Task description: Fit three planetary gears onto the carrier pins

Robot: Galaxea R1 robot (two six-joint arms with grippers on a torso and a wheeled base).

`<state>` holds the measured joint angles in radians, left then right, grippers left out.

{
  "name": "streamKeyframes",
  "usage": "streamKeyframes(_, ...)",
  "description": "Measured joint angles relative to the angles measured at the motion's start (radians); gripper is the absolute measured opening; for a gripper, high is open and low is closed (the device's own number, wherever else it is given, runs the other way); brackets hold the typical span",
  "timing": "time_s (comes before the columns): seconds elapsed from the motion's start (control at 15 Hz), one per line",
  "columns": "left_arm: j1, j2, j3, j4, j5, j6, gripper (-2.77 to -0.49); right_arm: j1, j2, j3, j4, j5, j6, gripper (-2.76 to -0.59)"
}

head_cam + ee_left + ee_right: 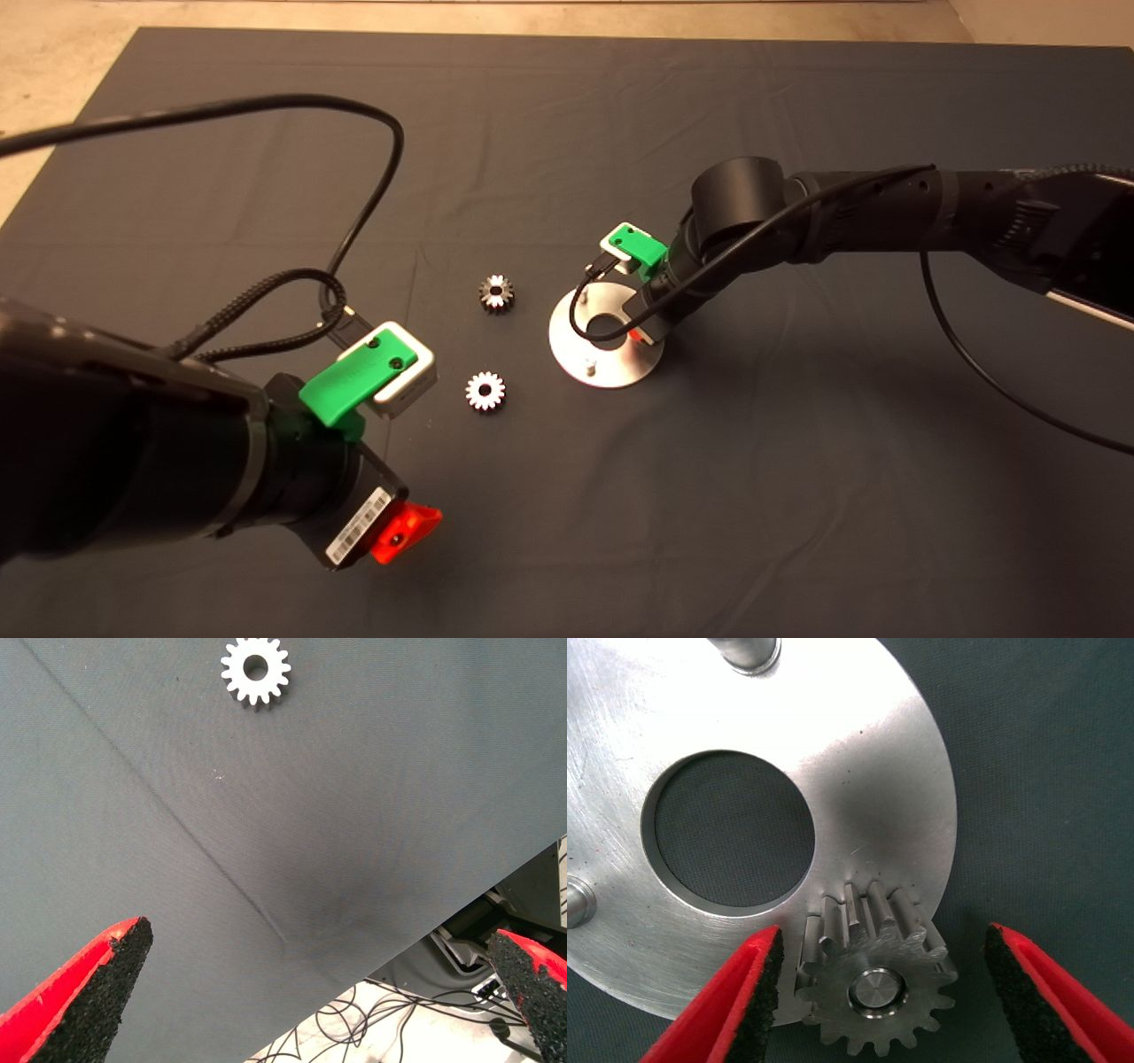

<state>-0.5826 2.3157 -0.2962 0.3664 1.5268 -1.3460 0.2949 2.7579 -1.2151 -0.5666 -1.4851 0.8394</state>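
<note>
Now one gear (877, 988) on its pin, right gripper (881, 992) open around it, touching nothing. Two gears (485, 391) left of the disc (877, 762). Hard, slippery metal; best pinched across the teeth. Left gripper (310, 992) wide open, empty.

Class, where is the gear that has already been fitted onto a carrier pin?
In the right wrist view, the fitted gear sits on a pin at the edge of the round disc, between the open jaws of the right gripper; two more gears lie on the mat.

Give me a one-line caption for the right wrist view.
Open right gripper straddles one planetary gear seated on a carrier pin of the round disc.
</note>
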Motion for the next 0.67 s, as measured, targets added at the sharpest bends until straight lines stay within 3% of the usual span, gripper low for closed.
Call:
streamKeyframes(0.13,0.000,0.000,0.000,0.000,0.000,0.000,-0.49,0.030,0.006,-0.002,0.011,0.000,0.000,-1.52)
streamKeyframes(0.2,0.000,0.000,0.000,0.000,0.000,0.000,-0.49,0.054,0.008,-0.005,0.037,0.000,-0.001,-1.50)
streamKeyframes(0.4,0.000,0.000,0.000,0.000,0.000,0.000,-0.49,0.116,0.007,-0.020,0.181,-0.001,-0.014,-1.36)
streamKeyframes(0.53,0.000,0.000,0.000,0.000,0.000,0.000,-0.49,0.139,0.008,-0.023,0.274,-0.004,-0.039,-1.36)
streamKeyframes(0.6,0.000,0.000,0.000,0.000,0.000,0.000,-0.49,0.152,0.008,-0.023,0.340,-0.012,-0.058,-1.36)
streamKeyframes(0.67,0.000,0.000,0.000,0.000,0.000,0.000,-0.49,0.160,0.007,-0.018,0.387,-0.033,-0.073,-1.36)
